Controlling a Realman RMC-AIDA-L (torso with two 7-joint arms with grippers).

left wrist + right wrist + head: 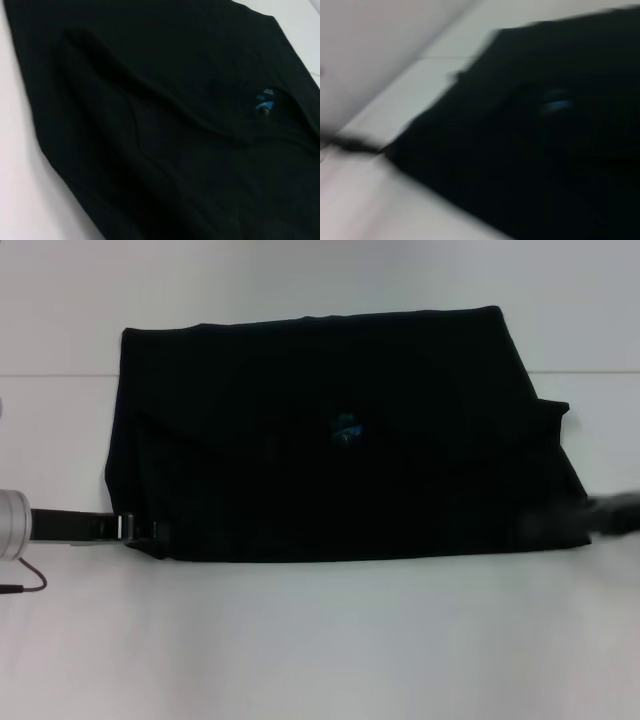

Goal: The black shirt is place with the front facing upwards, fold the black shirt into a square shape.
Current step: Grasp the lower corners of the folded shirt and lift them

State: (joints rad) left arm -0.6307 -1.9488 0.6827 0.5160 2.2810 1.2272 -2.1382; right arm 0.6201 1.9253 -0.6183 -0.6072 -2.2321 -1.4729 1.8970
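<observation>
The black shirt (330,440) lies flat on the white table (320,640) as a wide rectangle, with folded layers and a small blue neck label (346,428) near its middle. My left gripper (140,529) reaches in from the left and meets the shirt's near left corner. My right gripper (612,512) is a blurred dark shape at the shirt's near right corner. The left wrist view is filled by the shirt (150,125), with a raised fold and the label (264,102). In the right wrist view the shirt (545,150) and the label (556,103) are blurred.
The left arm's silver wrist (12,524) and a thin dark cable (25,585) sit at the left edge. A faint seam (60,373) crosses the table behind the shirt. Bare white tabletop lies in front of the shirt.
</observation>
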